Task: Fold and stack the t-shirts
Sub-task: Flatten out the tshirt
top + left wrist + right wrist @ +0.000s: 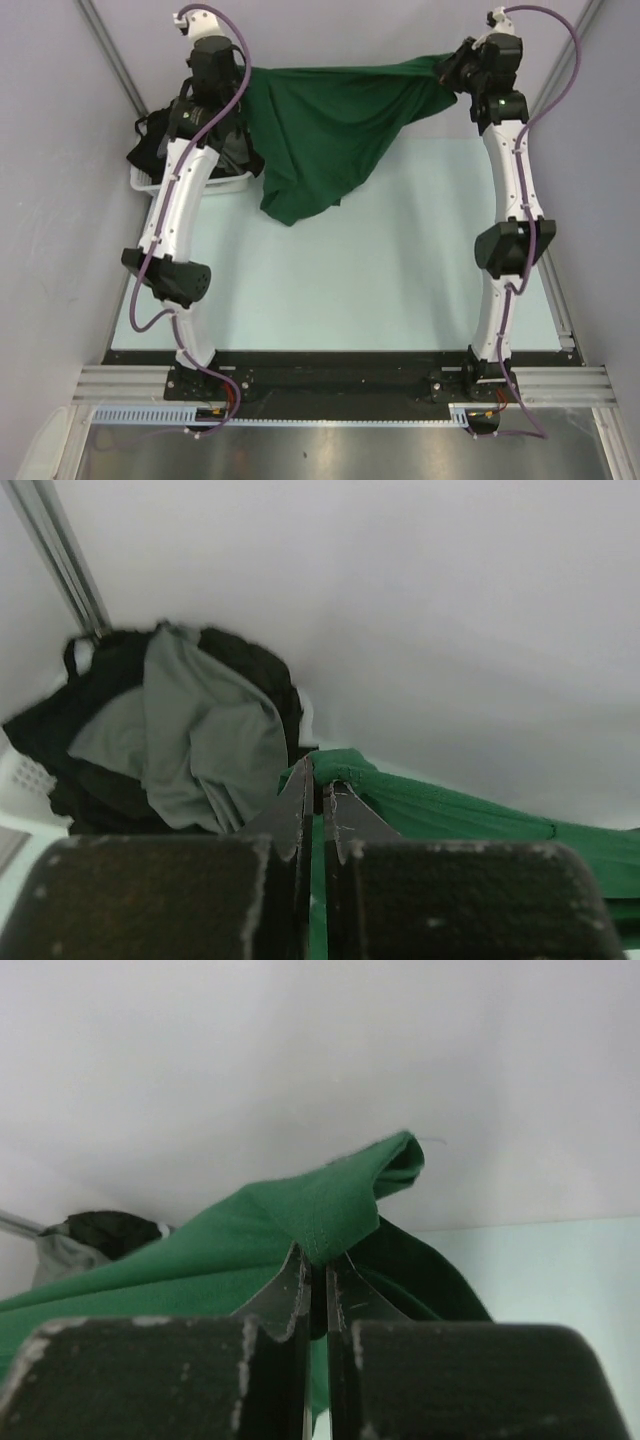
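Together, left jaws and right jaws are clamping shut on opposite edges of the dark green t-shirt (pixel 320 140), which is hanging stretched between them.

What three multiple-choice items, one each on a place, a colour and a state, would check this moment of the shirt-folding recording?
1. Where is the white basket?
A. at the far left of the table
B. at the near right corner
C. in the middle of the table

2. What colour is the shirt held up between the two arms?
A. grey
B. green
C. black

3. How do the left gripper and the right gripper stand?
A. both open
B. one open, one shut
C. both shut on the shirt

Answers:
1 A: the top view shows the basket beside the left arm, at the far left.
2 B: green cloth spans from one gripper to the other.
3 C: each wrist view shows jaws closed on a pinch of green cloth.
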You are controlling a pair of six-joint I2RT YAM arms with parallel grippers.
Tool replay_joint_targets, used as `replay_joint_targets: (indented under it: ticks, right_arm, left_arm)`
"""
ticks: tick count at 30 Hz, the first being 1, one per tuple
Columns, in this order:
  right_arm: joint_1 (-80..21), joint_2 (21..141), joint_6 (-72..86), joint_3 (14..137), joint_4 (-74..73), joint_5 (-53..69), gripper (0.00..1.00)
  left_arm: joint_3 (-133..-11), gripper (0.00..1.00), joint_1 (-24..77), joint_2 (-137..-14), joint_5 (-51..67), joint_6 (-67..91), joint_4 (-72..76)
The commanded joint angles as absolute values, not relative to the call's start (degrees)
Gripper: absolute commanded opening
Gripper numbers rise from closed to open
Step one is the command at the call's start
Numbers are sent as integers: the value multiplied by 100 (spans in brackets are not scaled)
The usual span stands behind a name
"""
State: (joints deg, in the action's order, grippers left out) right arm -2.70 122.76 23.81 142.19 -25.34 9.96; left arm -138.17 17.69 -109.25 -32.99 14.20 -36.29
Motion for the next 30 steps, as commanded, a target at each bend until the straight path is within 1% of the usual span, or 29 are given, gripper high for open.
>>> replay_joint_targets:
  ticks: [1,2,3,5,6,7,10,11,12,14,15,16,18,19,20,22,23,24,26,27,29,30]
  right_arm:
    - [236,13876,2978,16125,-4506,798,0]
    - [298,13982,3249,16067,-4474,948,0]
    - [360,13835,3783,15362,-4317,1228,0]
    - [544,13510,4313,14585,-3300,1650,0]
    - [580,13352,4463,14398,-3035,1966,0]
    - [563,13351,4465,14553,-2693,2117,0]
    - [484,13255,4194,15185,-2418,2452,0]
    - [405,13123,4097,15205,-2365,2478,0]
    - [361,12800,3983,15179,-2286,2461,0]
    - [90,12342,3272,14898,-2381,2286,0]
    - [18,12140,3026,14750,-2652,1955,0]
    - [-183,11737,2623,14626,-2828,1847,0]
    - [-482,11384,2575,14196,-3476,1355,0]
    - [-588,10982,2514,13933,-3611,1206,0]
    - [-711,10743,2279,13304,-3752,691,0]
    - [-984,10364,2189,12712,-4182,379,0]
    - [-1019,9997,2293,12431,-4349,221,0]
    - [-1046,9819,2337,11853,-4681,185,0]
    - [-1072,9424,2399,11349,-5060,1,0]
    - [-1064,9344,2391,10886,-5480,0,0]
    - [-1002,9238,2355,10356,-5808,-350,0]
    - [-941,9246,2399,9953,-6097,-334,0]
  left_arm:
    - [-14131,0,1415,-11512,-3183,2003,-4367]
    - [-14272,0,1398,-11635,-3129,2047,-4481]
    - [-14569,0,1371,-11889,-3068,2161,-4674]
    - [-14721,0,1327,-12005,-2892,2241,-4720]
    - [-14696,0,1327,-11936,-2848,2285,-4572]
    - [-14643,0,1327,-11849,-2726,2276,-4449]
    - [-14371,0,1362,-11348,-2654,2206,-3912]
    - [-14318,0,1388,-11234,-2733,2128,-3781]
    - [-14317,0,1484,-10963,-2777,2075,-3753]
    - [-14213,0,1651,-10645,-3022,1778,-3700]
    - [-14125,0,1922,-10478,-3180,1654,-3700]
    - [-13976,0,2081,-10059,-3312,1548,-3726]
    - [-13143,0,2563,-9565,-3752,1433,-3779]
    - [-12757,0,2697,-8953,-3849,1494,-3866]
    - [-12005,0,2811,-8669,-3980,1729,-3945]
    - [-11341,0,2970,-8080,-3886,2099,-4226]
    - [-10807,0,2988,-7573,-3815,2449,-4584]
    - [-10532,0,3014,-7341,-3658,2565,-4736]
    - [-9874,0,3015,-6693,-3525,2794,-5193]
    - [-9679,0,3015,-6523,-3516,2873,-5334]
    - [-9153,0,3023,-6102,-3481,2944,-5633]
    - [-9028,0,3015,-6013,-3489,2979,-5756]
